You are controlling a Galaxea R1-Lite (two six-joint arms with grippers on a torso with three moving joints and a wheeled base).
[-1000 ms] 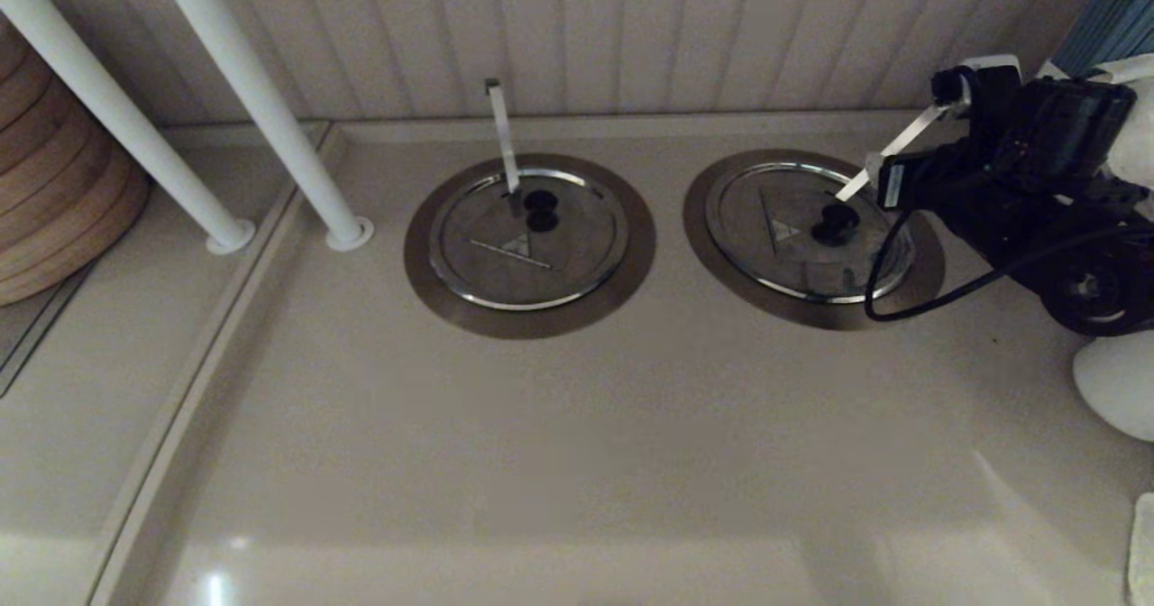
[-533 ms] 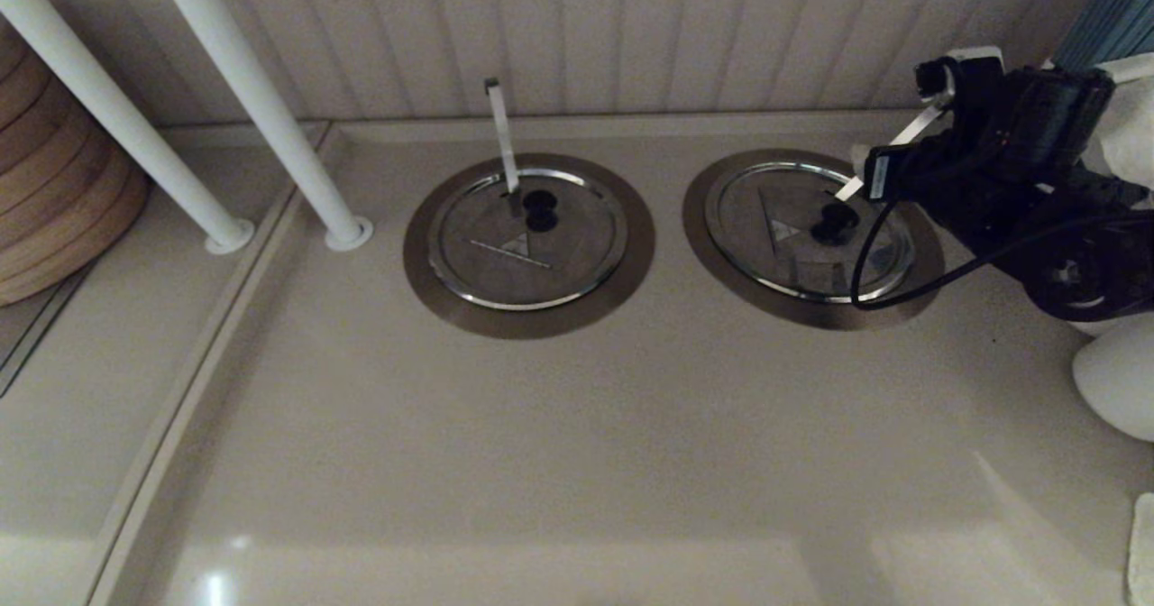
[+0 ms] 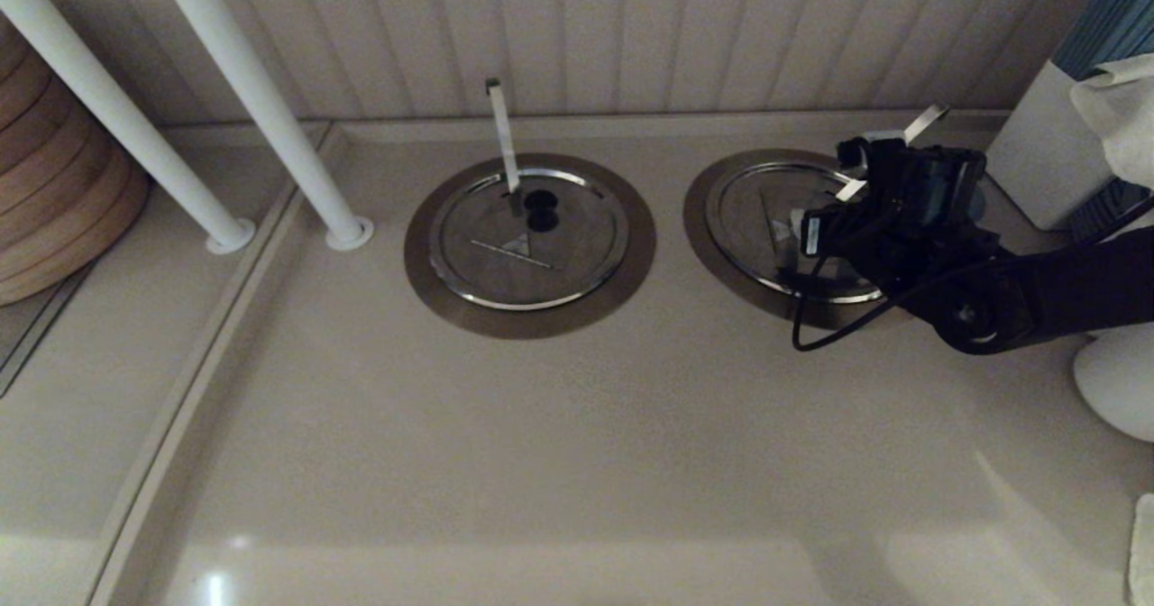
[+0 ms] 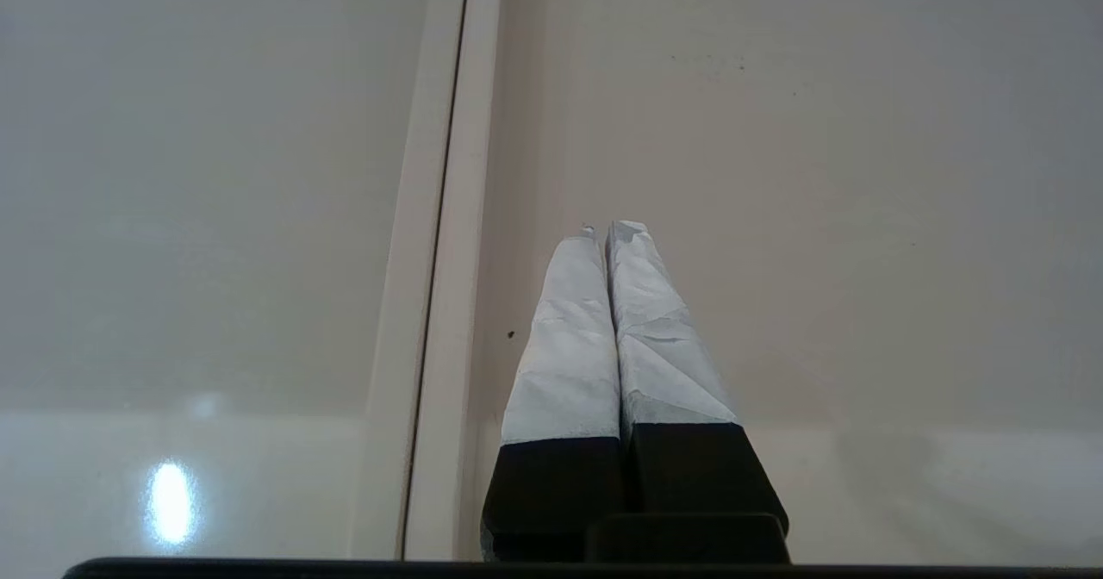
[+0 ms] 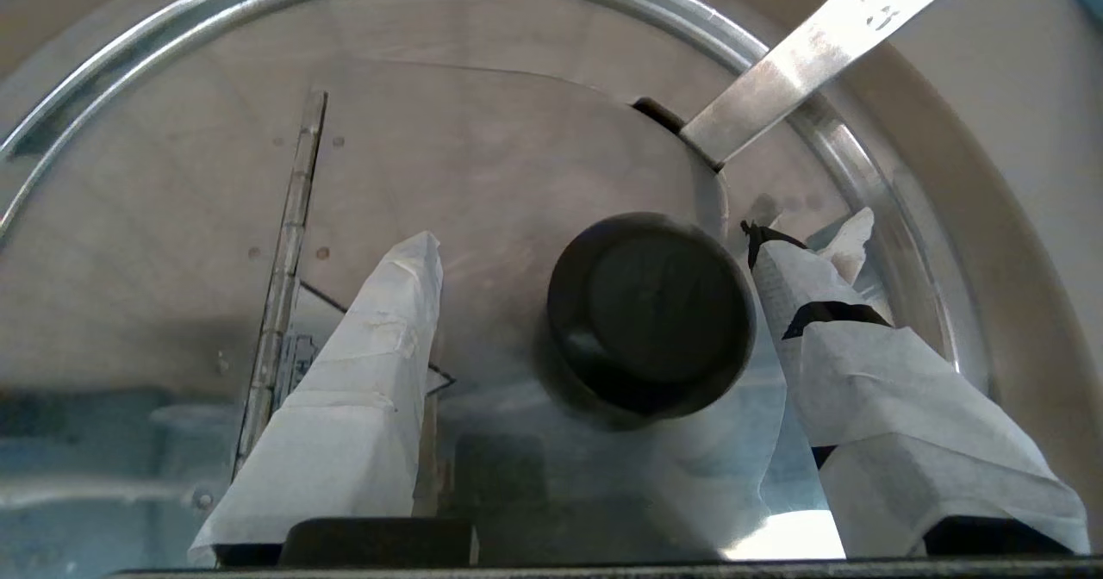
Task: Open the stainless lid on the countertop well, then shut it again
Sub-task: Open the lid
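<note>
Heads up, your right gripper (image 5: 595, 295) is parked right over the stainless lid (image 3: 753, 218), which is sitting flat and closed in the countertop well (image 3: 699, 218) on the right side of the worktop (image 3: 577, 426). The fingers (image 5: 370, 364) are spread wide on either side of the black knob (image 5: 651, 308) and aren't holding anything yet.

Stuff I'd watch:

- The knob isn't centred in the gap. In the right wrist view it sits much closer to one finger than the other, so if you close now, I'd guess the near one hits first and shoves the knob sideways, or you end up with a skewed pinch.
- The diagonal metal strip (image 5: 819, 53) comes down just beside the knob. A finger could catch it on the way in or on the lift.
- There's a hinge (image 5: 284, 243) running across the lid, so it probably folds up instead of coming off whole. Pull straight up and you might fight the hinge or lose the knob.
- The knob is smooth and rounded, so a shallow grip could slide off.

The left gripper (image 4: 607, 234) is idle over bare worktop, fingers pressed together with nothing in them.
</note>
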